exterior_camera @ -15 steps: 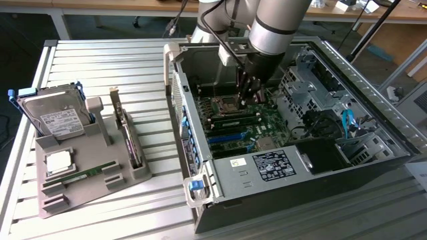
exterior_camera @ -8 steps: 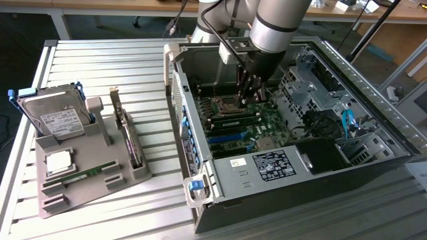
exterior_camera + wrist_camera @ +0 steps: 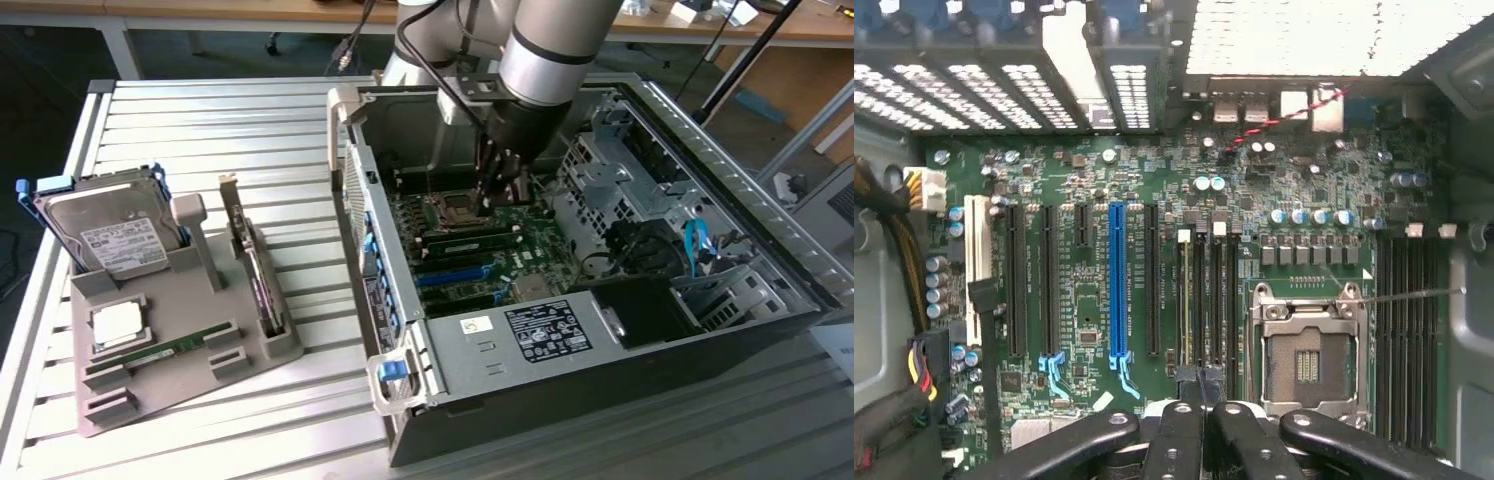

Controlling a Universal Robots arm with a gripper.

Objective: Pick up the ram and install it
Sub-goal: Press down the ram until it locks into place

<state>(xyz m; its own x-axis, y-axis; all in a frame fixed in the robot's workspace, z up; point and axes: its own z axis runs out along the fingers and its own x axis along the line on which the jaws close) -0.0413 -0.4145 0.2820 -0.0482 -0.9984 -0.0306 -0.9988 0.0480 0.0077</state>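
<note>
A long green ram (image 3: 171, 350) stands on edge in the grey holder (image 3: 174, 405) on the table, at the exterior view's left. My gripper (image 3: 505, 195) is far from it, reaching down inside the open computer case (image 3: 534, 350) over the motherboard (image 3: 1084, 200). Its dark fingers (image 3: 1174, 430) are shut, the gripper (image 3: 1201, 395) hanging just above the narrow memory slots (image 3: 1212, 300) beside the empty processor socket (image 3: 1309, 355). A thin stick (image 3: 1185, 300) stands edge-on in one of those slots. I cannot tell whether the fingers touch it.
The holder also carries a hard drive (image 3: 100, 230), a square silver processor (image 3: 118, 323) and an upright card (image 3: 254, 270). Inside the case are a blue expansion slot (image 3: 1117, 280), cable bundles (image 3: 904, 260), a metal drive cage (image 3: 627, 170) and tall case walls.
</note>
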